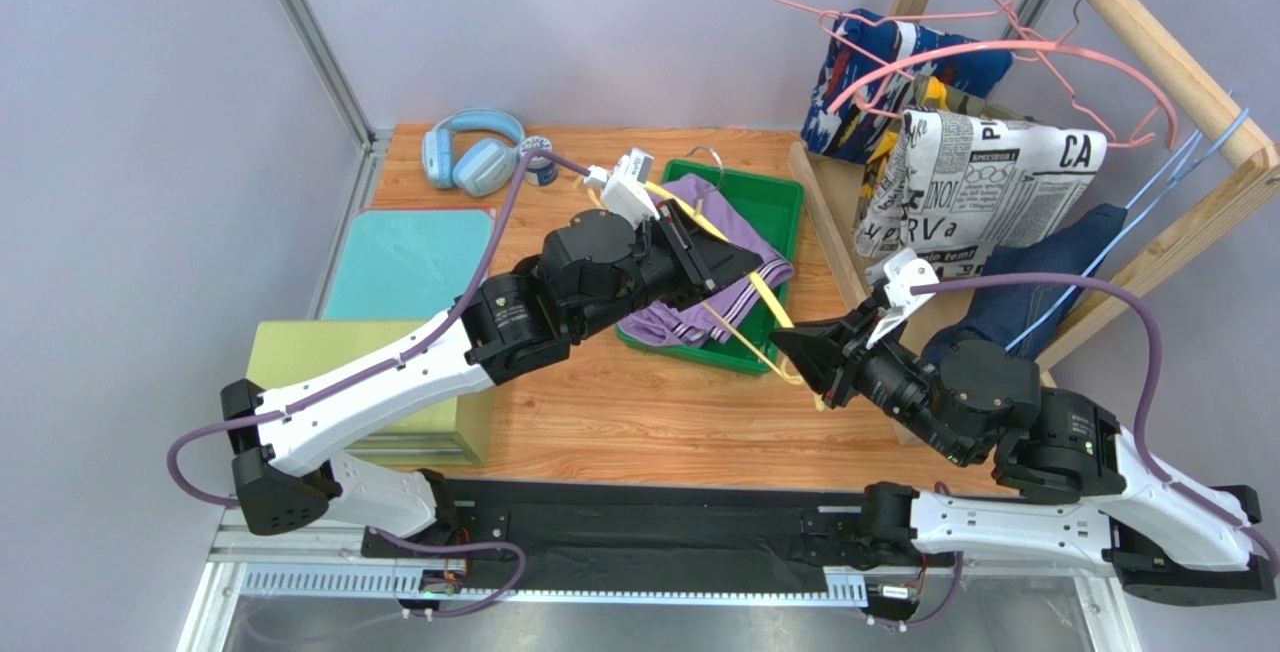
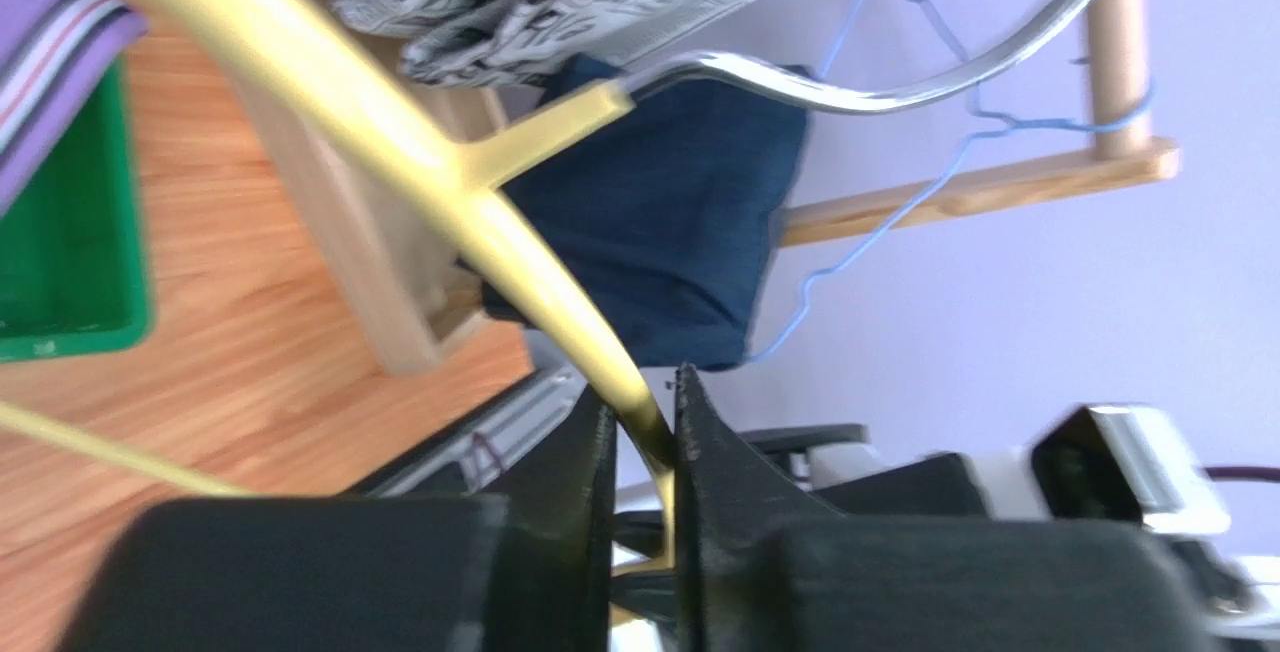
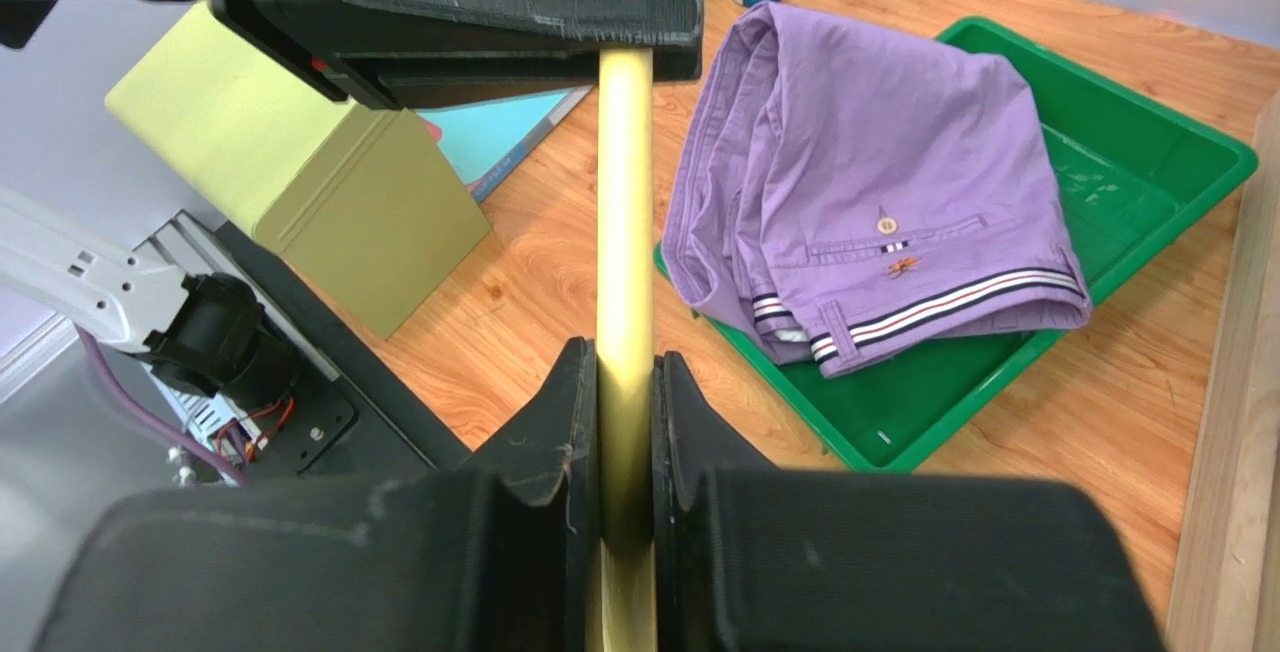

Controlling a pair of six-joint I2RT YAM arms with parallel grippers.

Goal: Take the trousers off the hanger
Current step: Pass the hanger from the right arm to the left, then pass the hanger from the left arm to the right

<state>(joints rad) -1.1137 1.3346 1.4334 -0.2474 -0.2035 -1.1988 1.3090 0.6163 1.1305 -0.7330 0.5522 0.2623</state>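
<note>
Clamping the yellow hanger (image 3: 624, 232), left gripper (image 2: 646, 412) and right gripper (image 3: 624, 360) both pressing fingers tight on its bar, purple trousers (image 3: 887, 187) lying in the green tray (image 3: 1157, 157) near the far edge, newsprint trousers (image 1: 977, 187) hanging at the far right corner.

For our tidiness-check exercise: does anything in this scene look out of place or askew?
The purple trousers lie rumpled in the green tray, one side overhanging its rim. The bare yellow hanger is off the rack, pinched between the left arm's fingers and the right arm's fingers.
</note>
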